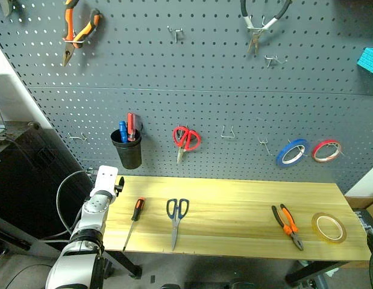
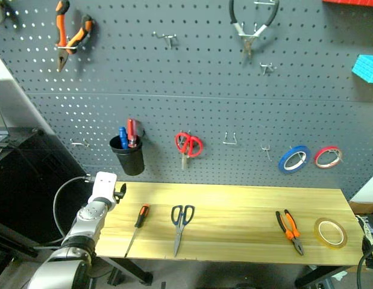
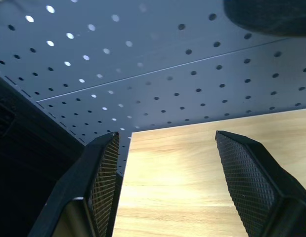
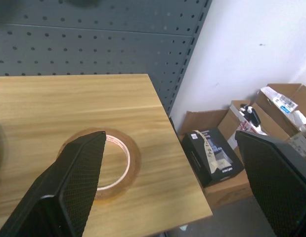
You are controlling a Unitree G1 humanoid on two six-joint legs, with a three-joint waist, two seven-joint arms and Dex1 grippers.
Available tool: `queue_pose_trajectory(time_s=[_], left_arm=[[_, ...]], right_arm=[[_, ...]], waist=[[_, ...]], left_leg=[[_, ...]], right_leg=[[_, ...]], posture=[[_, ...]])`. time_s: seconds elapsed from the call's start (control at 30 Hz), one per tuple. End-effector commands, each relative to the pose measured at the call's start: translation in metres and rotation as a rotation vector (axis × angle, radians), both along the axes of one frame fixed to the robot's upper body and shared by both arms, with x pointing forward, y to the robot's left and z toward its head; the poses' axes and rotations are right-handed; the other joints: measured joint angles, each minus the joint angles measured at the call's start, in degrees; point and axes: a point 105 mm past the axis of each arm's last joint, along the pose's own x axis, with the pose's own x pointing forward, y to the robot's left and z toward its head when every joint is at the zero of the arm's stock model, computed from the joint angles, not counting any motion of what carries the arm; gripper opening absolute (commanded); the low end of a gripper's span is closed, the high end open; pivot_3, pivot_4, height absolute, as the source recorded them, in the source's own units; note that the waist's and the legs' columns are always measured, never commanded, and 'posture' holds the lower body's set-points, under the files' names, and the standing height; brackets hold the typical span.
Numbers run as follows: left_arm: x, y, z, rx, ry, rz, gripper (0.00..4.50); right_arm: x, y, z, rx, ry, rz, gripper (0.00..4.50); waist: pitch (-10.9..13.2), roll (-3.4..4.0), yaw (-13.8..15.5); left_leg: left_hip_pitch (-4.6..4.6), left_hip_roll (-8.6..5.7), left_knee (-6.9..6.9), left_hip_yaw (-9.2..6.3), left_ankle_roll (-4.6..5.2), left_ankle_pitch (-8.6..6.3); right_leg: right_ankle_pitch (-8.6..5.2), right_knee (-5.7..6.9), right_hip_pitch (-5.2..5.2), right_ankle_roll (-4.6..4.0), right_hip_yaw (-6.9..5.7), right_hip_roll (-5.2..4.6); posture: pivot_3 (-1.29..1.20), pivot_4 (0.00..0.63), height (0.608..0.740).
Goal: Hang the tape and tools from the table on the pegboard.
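Left arm, white and grey, reached forward over the left end of the long pale yellow wooden table; its left gripper stood spread and empty above the bare table corner, facing the dark grey perforated pegboard. On the table, left to right: slim screwdriver with orange-and-black handle, just beside the arm; scissors with dark blue handles, blades pointing toward the near edge; pliers with orange-and-black handles; thin ring of translucent yellow tape, lying flat near the right end. Right gripper hung wide apart with nothing between its fingers, above the yellow tape ring and the table's right corner; cardboard boxes lay on the floor beyond. On the pegboard, left to right: hung orange-and-black pliers, black cup holding blue and red screwdrivers, red-handled scissors, black-handled pliers, blue tape ring, red tape ring.
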Motion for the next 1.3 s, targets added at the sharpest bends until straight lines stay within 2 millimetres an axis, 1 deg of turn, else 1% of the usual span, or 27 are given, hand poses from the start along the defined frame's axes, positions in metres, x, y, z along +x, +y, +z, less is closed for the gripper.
queue_pose_trajectory(time_s=[0.03, 0.3, 0.37, 0.47, 0.53, 0.57, 0.6, 0.63, 0.67, 0.73, 0.77, 0.83, 0.87, 0.9, 0.97, 1.0, 1.03, 1.1, 1.17, 1.23, 1.3], left_arm=[[0.013, -0.006, 0.02, 0.037, -0.066, -0.05, 3.29], [0.01, -0.013, 0.016, 0.07, -0.042, -0.116, 3.29], [0.007, -0.019, 0.013, 0.068, -0.031, -0.171, 3.29], [-0.002, -0.036, 0.006, 0.091, 0.009, -0.301, 3.29], [-0.009, -0.048, 0.004, 0.087, 0.032, -0.378, 3.29], [-0.013, -0.058, 0.004, 0.06, 0.036, -0.422, 3.29], [-0.018, -0.069, 0.006, 0.055, 0.039, -0.479, 3.29], [-0.022, -0.076, 0.007, 0.054, 0.042, -0.515, 3.29], [-0.028, -0.093, 0.009, 0.028, 0.054, -0.582, 3.29], [-0.037, -0.124, 0.015, -0.026, 0.074, -0.696, 3.29], [-0.041, -0.139, 0.019, -0.053, 0.086, -0.745, 3.29], [-0.049, -0.16, 0.026, -0.069, 0.115, -0.839, 3.29], [-0.052, -0.168, 0.032, -0.09, 0.122, -0.877, 3.29], [-0.053, -0.175, 0.038, -0.119, 0.13, -0.905, 3.29], [-0.058, -0.197, 0.051, -0.196, 0.15, -1.018, 3.29], [-0.061, -0.206, 0.055, -0.215, 0.162, -1.063, 3.29], [-0.061, -0.211, 0.061, -0.214, 0.162, -1.095, 3.29], [-0.063, -0.231, 0.073, -0.187, 0.164, -1.205, 3.29], [-0.068, -0.247, 0.085, -0.182, 0.18, -1.308, 3.29], [-0.075, -0.258, 0.096, -0.141, 0.171, -1.406, 3.29], [-0.086, -0.271, 0.104, -0.113, 0.187, -1.514, 3.29]], right_arm=[[0.004, 0.0, 0.019, -0.049, -0.061, 0.01, 4.5], [0.004, 0.006, 0.014, -0.045, -0.043, 0.034, 4.5], [0.005, 0.009, 0.012, -0.042, -0.028, 0.049, 4.5], [0.01, 0.02, 0.011, -0.028, -0.006, 0.09, 4.5], [0.014, 0.028, 0.013, -0.027, 0.005, 0.116, 4.5], [0.018, 0.035, 0.013, -0.013, 0.015, 0.141, 4.5], [0.022, 0.042, 0.015, -0.009, 0.024, 0.171, 4.5], [0.024, 0.048, 0.016, -0.006, 0.031, 0.19, 4.5], [0.03, 0.056, 0.017, 0.004, 0.051, 0.214, 4.5], [0.041, 0.068, 0.017, 0.017, 0.092, 0.246, 4.5], [0.046, 0.072, 0.017, 0.016, 0.121, 0.251, 4.5], [0.055, 0.077, 0.018, 0.038, 0.149, 0.251, 4.5], [0.059, 0.079, 0.019, 0.045, 0.158, 0.252, 4.5], [0.063, 0.081, 0.019, 0.057, 0.164, 0.254, 4.5], [0.072, 0.079, 0.016, 0.065, 0.212, 0.258, 4.5], [0.076, 0.078, 0.015, 0.071, 0.227, 0.256, 4.5], [0.079, 0.078, 0.015, 0.087, 0.238, 0.258, 4.5], [0.088, 0.074, 0.011, 0.125, 0.268, 0.265, 4.5], [0.098, 0.067, 0.011, 0.143, 0.278, 0.247, 4.5], [0.106, 0.061, 0.011, 0.149, 0.298, 0.234, 4.5], [0.116, 0.059, 0.007, 0.164, 0.327, 0.252, 4.5]], waist=[[0.0, 0.0, -0.1], [0.0, 0.02, -0.9], [0.0, 0.04, -1.1], [-0.1, 0.17, -1.2], [0.1, 0.24, -1.3], [0.2, 0.28, -1.3], [0.5, 0.35, -1.4], [0.8, 0.41, -1.5], [1.1, 0.44, -1.5], [2.4, 0.55, -1.7], [3.2, 0.59, -1.9], [4.3, 0.57, -1.8], [5.1, 0.55, -2.0], [5.9, 0.55, -2.2], [7.0, 0.58, -2.6], [7.7, 0.55, -2.9], [8.2, 0.5, -3.1], [9.3, 0.37, -3.6], [10.5, 0.2, -4.1], [11.5, 0.18, -4.4], [12.4, 0.09, -4.6]], left_leg=[[0.0, 0.0, 0.0, 0.0, 0.0, 0.0], [0.0, 0.01, 0.0, -0.01, 0.0, 0.0], [0.0, 0.01, 0.0, 0.0, 0.0, 0.0], [0.0, 0.04, -0.01, 0.0, 0.0, 0.0], [0.0, 0.1, -0.01, 0.01, 0.0, 0.0], [0.01, 0.2, -0.01, 0.01, 0.01, 0.0], [0.03, 0.27, 0.0, 0.02, 0.01, -0.01], [0.05, 0.29, -0.01, 0.06, 0.01, -0.01], [0.06, 0.3, -0.01, 0.08, 0.01, -0.01], [0.14, 0.34, 0.02, 0.1, 0.02, -0.01], [0.15, 0.36, 0.02, 0.13, 0.02, 0.0], [0.1, 0.36, 0.07, 0.16, 0.06, 0.04], [0.1, 0.38, 0.08, 0.16, 0.06, 0.05], [0.09, 0.44, 0.08, 0.16, 0.06, 0.05], [-0.07, 0.55, 0.06, 0.16, 0.05, 0.05], [-0.19, 0.56, 0.07, 0.13, 0.05, 0.05], [-0.22, 0.57, 0.07, 0.15, 0.05, 0.05], [-0.64, 0.55, 0.09, 0.16, 0.06, 0.04], [-0.96, 0.53, 0.13, 0.17, 0.07, 0.03], [-1.13, 0.51, 0.13, 0.23, 0.16, -0.02], [-1.28, 0.55, 0.13, 0.21, 0.2, -0.04]], right_leg=[[0.0, 0.0, 0.0, 0.0, 0.0, 0.0], [0.0, 0.0, 0.0, 0.0, 0.0, 0.0], [0.0, 0.0, 0.01, 0.0, 0.01, 0.0], [0.0, 0.0, 0.0, 0.0, 0.02, 0.0], [-0.01, 0.0, -0.01, 0.01, 0.05, -0.01], [-0.01, 0.01, 0.0, 0.01, 0.07, -0.01], [-0.01, 0.01, 0.02, 0.02, 0.07, -0.01], [-0.03, 0.01, 0.04, 0.04, 0.1, -0.01], [-0.06, 0.01, 0.05, 0.09, 0.13, -0.01], [-0.17, 0.02, 0.2, 0.25, 0.12, 0.0], [-0.19, -0.01, 0.21, 0.27, 0.11, 0.0], [-0.18, 0.01, 0.2, 0.3, 0.08, 0.0], [-0.19, 0.02, 0.19, 0.29, 0.06, 0.01], [-0.19, 0.04, 0.21, 0.28, 0.04, 0.03], [-0.14, 0.04, 0.03, 0.16, 0.01, 0.12], [-0.07, 0.04, -0.05, -0.09, -0.03, 0.12], [-0.07, 0.07, -0.07, -0.1, -0.06, 0.12], [-0.06, 0.05, -0.45, -0.11, -0.08, 0.09], [-0.04, 0.1, -0.78, -0.12, -0.07, 0.03], [-0.04, 0.04, -0.91, -0.12, -0.05, -0.03], [-0.04, -0.02, -1.02, -0.12, -0.03, -0.07]], posture=[[-0.08, 0.0, 0.74], [-0.08, 0.0, 0.74], [-0.08, 0.0, 0.74], [-0.08, 0.0, 0.74], [-0.09, 0.031, 0.74], [-0.1, 0.046, 0.74], [-0.1, 0.046, 0.74], [-0.11, 0.062, 0.74], [-0.11, 0.087, 0.74], [-0.12, 0.115, 0.74], [-0.12, 0.129, 0.74], [-0.13, 0.159, 0.74], [-0.15, 0.186, 0.74], [-0.16, 0.198, 0.74], [-0.17, 0.23, 0.74], [-0.17, 0.23, 0.74], [-0.18, 0.255, 0.74], [-0.18, 0.273, 0.74], [-0.17, 0.295, 0.74], [-0.16, 0.308, 0.74], [-0.15, 0.318, 0.74]])
